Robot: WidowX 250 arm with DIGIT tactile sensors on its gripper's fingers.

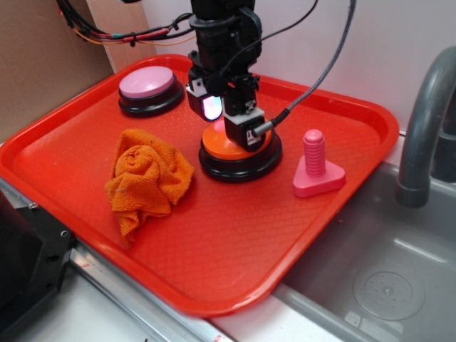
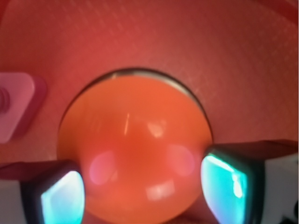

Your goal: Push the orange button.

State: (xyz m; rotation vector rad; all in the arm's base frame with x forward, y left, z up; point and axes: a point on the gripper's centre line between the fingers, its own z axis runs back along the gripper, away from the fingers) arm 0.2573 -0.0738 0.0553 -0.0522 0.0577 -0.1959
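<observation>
Exterior view, left to right. One red tray carries every object and fills most of the frame; it lies beside a grey sink at lower right. At upper left sits one pink-topped button, a distractor placed well apart from the target. Below it, left of centre, lies one crumpled orange terry rag, a second orange item that tests colour-and-shape discrimination. At the centre of the tray stands the one orange button, glossy dome on a black round base. The gripper is directly above it, pointed down and apparently touching or just above the dome, a posture suited to a vertical press. To the right, just beside the button, stands one pink threaded bolt on a triangular base.

Wrist view. The orange button fills the centre; the fingers are spread, one at each lower corner, flanking the dome without pinching it. The press appears under way or imminent.
</observation>
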